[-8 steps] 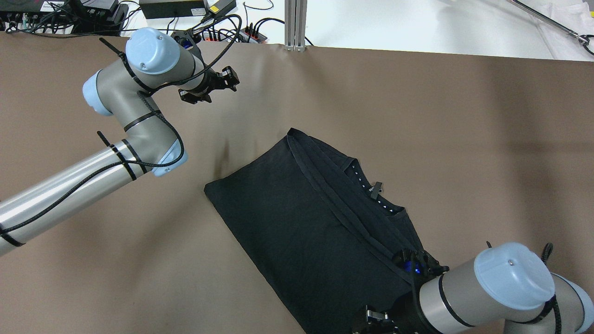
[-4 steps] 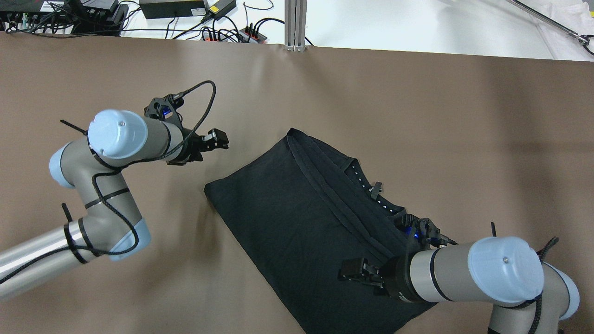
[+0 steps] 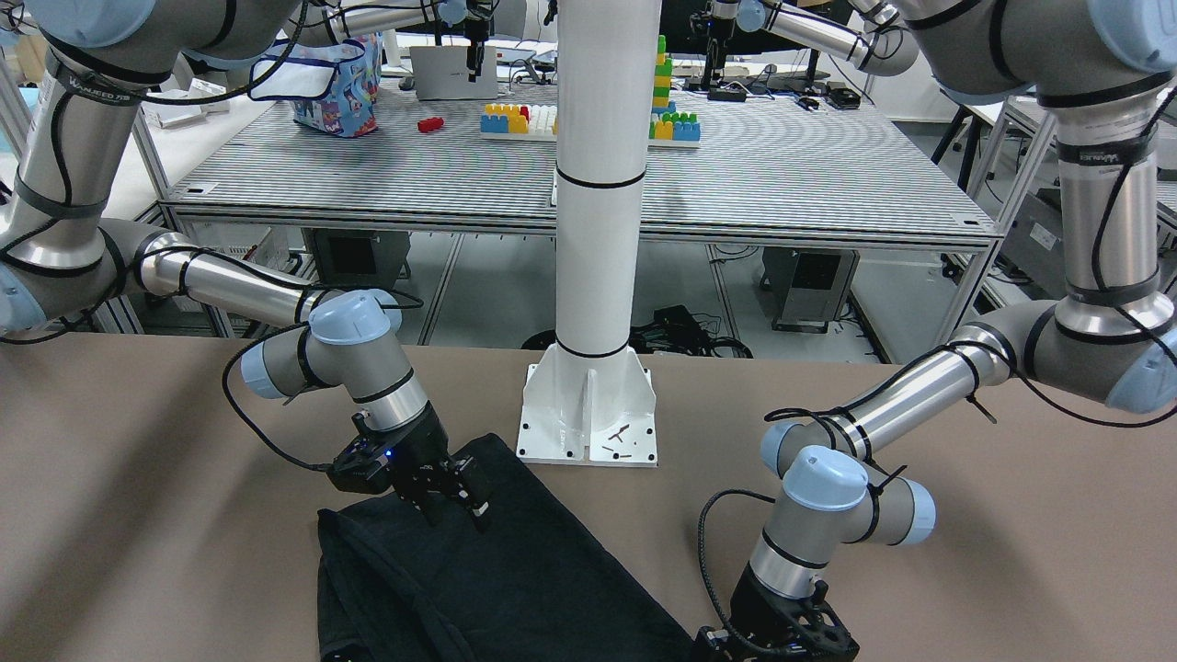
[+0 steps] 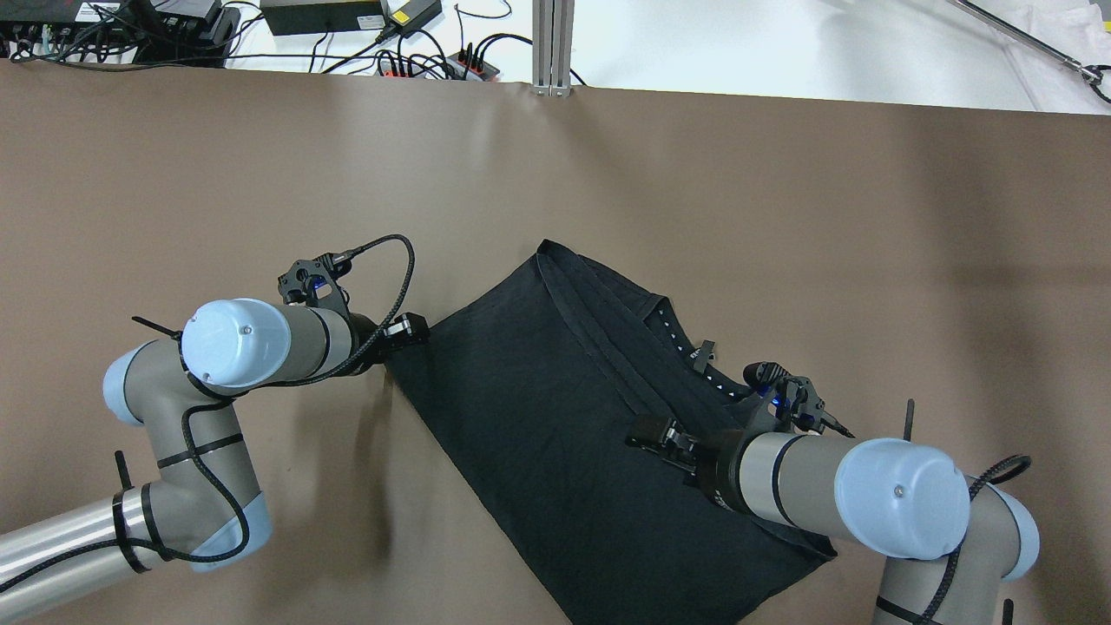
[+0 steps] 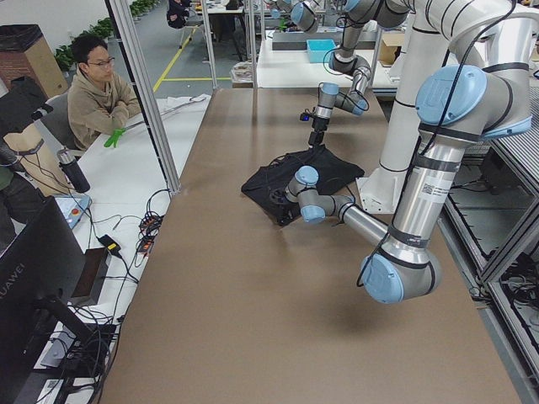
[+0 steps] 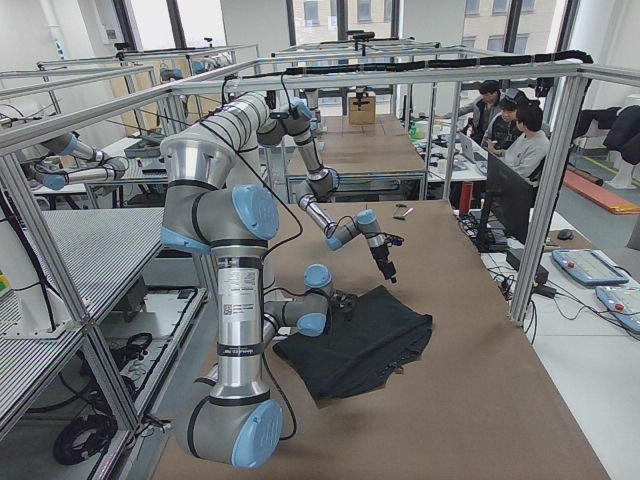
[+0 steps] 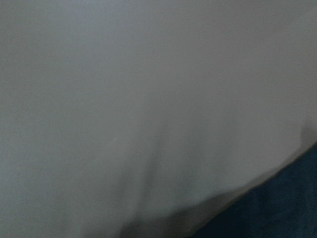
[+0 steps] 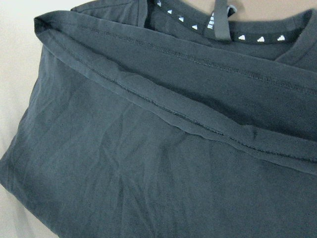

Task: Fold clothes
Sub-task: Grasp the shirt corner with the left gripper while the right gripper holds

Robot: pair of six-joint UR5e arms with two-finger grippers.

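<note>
Brown table cover (image 4: 781, 217), faintly creased, with white pillar (image 3: 598, 230) bolted upright at its rear edge and small dark bits lying on the base plate. Behind, on grey ribbed bench (image 3: 828, 175): coloured toy bricks (image 3: 519, 119), one red piece (image 3: 429, 123), patterned bag (image 3: 336, 78). Beyond the far edge, power strip (image 4: 473, 68) and black cables (image 4: 286, 56); at side desks, one seated person (image 5: 97, 101) and a seated group (image 6: 515, 135).

Garment (image 4: 555, 417) on the table (image 4: 781, 217), left gripper (image 4: 408, 330) at its left corner, right gripper (image 4: 647, 431) over its middle.
</note>
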